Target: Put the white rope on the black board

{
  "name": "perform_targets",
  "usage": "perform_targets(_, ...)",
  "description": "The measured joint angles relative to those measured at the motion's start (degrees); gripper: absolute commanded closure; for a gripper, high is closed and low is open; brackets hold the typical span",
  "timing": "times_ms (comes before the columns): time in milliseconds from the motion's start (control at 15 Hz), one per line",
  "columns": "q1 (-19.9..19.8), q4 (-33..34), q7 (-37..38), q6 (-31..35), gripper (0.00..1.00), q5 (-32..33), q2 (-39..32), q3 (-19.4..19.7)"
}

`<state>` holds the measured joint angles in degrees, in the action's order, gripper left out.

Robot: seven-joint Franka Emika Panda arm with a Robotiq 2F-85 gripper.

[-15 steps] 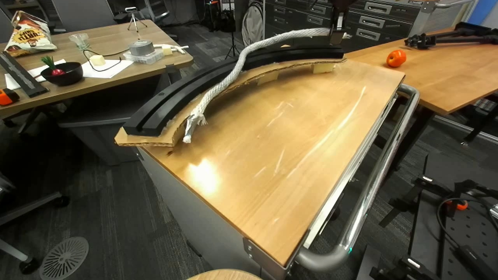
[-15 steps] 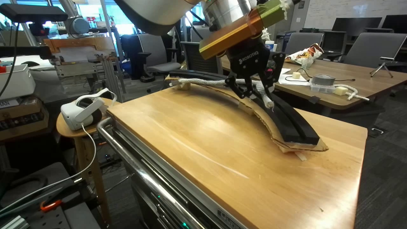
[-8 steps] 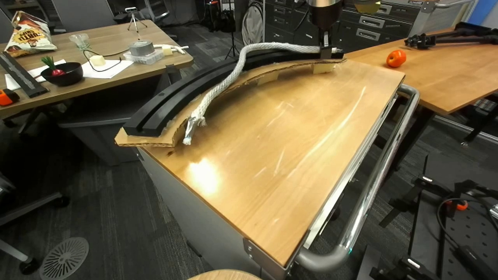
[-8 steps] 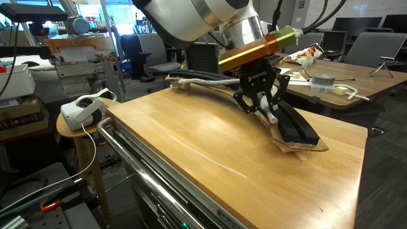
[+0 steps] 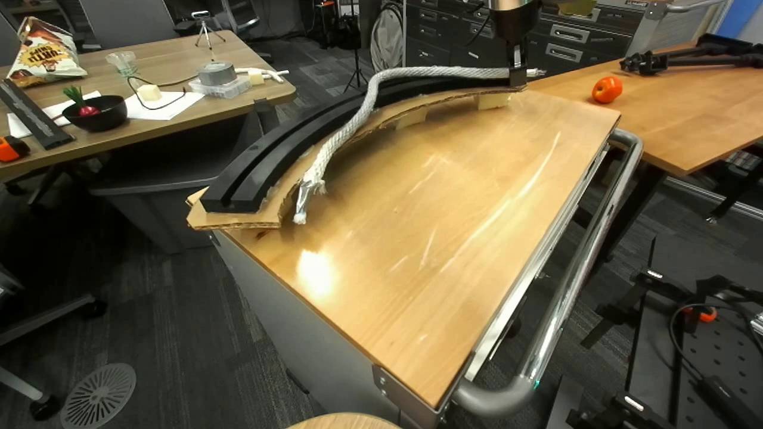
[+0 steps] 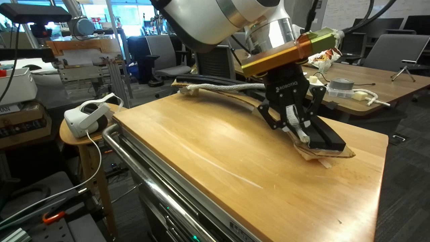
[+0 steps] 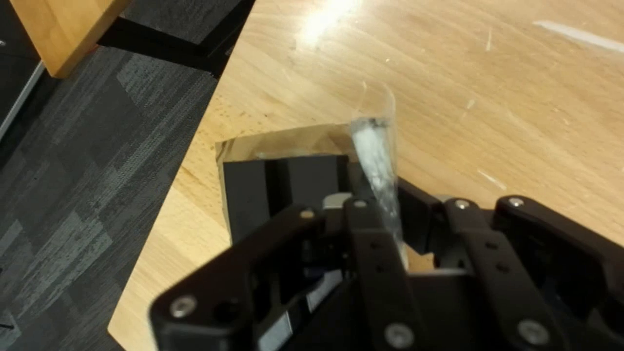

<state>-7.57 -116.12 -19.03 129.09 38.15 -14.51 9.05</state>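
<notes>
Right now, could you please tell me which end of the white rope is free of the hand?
The frayed end, beside the black board and away from the hand, which grips the other end.

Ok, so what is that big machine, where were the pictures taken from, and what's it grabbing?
The machine is a robot arm, with a black claw for a hand. Two views come from cameras standing outside the robot, in different places. The third comes from a camera on its wrist, so you see the claw close up.

A long, curved black board, with cardboard under it, sits on the wooden top. The claw is closed around a thick white rope, close to one end. The middle of the rope passes over the board, and its other end droops off the board's inner side. The job is to put the rope on that board.
</notes>
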Motion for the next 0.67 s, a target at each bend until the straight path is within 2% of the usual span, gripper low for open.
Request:
perform_targets(333,0.0,0.9,1.9,0.2,0.97,3.4,0.6,0.6)
perform_targets(667,-0.1,1.8,2.1,0.9,0.97,4.2,2.5,0.5)
